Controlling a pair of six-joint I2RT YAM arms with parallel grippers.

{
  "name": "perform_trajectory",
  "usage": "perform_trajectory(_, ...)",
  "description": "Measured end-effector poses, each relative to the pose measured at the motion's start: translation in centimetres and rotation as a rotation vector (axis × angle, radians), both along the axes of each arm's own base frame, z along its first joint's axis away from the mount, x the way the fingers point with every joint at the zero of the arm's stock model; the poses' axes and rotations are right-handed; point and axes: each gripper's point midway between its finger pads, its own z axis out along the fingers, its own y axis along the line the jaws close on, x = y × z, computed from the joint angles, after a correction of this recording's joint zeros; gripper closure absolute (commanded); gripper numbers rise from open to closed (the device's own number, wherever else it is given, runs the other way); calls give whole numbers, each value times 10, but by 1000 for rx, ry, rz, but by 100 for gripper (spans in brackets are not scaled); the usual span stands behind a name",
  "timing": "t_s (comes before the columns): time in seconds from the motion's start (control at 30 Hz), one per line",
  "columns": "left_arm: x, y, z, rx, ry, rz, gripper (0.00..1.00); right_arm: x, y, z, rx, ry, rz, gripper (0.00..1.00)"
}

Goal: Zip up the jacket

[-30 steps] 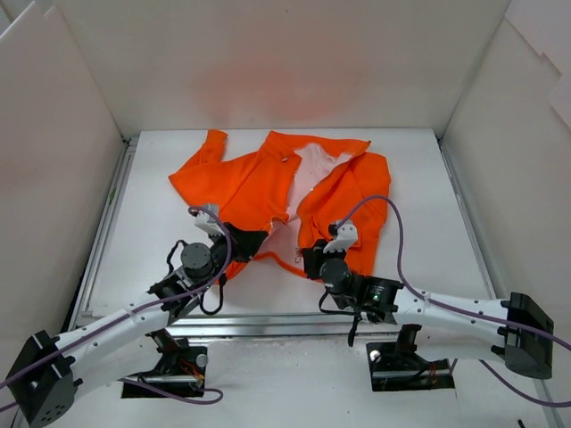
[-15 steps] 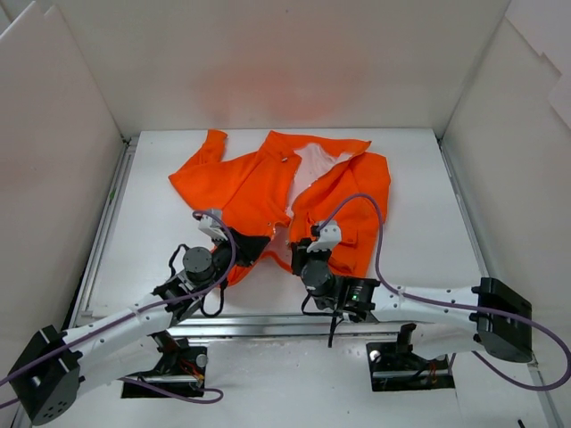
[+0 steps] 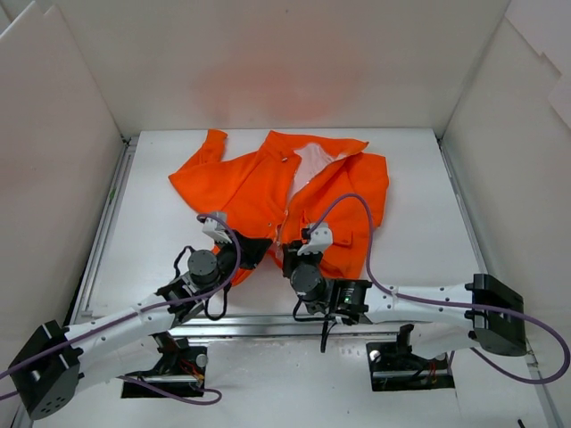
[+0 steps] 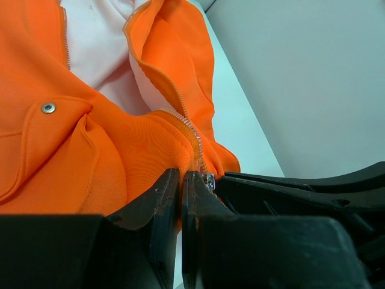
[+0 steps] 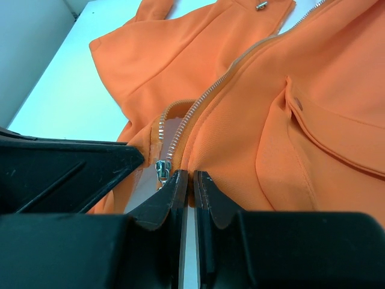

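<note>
The orange jacket [image 3: 259, 183] lies flat on the table, collar at the far side, with pink lining [image 3: 310, 163] showing in the open front. My left gripper [image 3: 251, 252] is shut on the bottom hem of the left front panel [image 4: 138, 150], next to the zipper teeth [image 4: 191, 129]. My right gripper [image 3: 284, 254] is shut on the bottom hem of the right front panel [image 5: 252, 132]. The two grippers sit side by side, almost touching. The metal zipper slider [image 5: 161, 170] hangs just left of my right gripper [image 5: 193, 180] and also shows in the left wrist view [image 4: 209, 180] beside my left gripper [image 4: 181, 180].
White walls [image 3: 53, 178] enclose the white table [image 3: 419, 250] on three sides. A metal rail [image 3: 259, 325] runs along the near edge. Purple cables [image 3: 357, 209] loop over both wrists. One sleeve [image 3: 207, 147] lies at the far left.
My right gripper has moved left with the right front panel, bringing its hem up against the left panel. My left gripper has shifted slightly right.
</note>
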Motion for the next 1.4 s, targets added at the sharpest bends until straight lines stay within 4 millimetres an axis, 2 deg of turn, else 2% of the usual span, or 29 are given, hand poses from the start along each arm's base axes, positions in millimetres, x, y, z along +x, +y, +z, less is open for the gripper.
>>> perform_trajectory(0.7, -5, -2, 3, 7, -21, 51, 100, -4, -1, -4, -56, 0, -84, 100)
perform_trajectory(1.4, -8, -6, 0, 31, -30, 54, 100, -4, -2, -2, -57, 3, -92, 100)
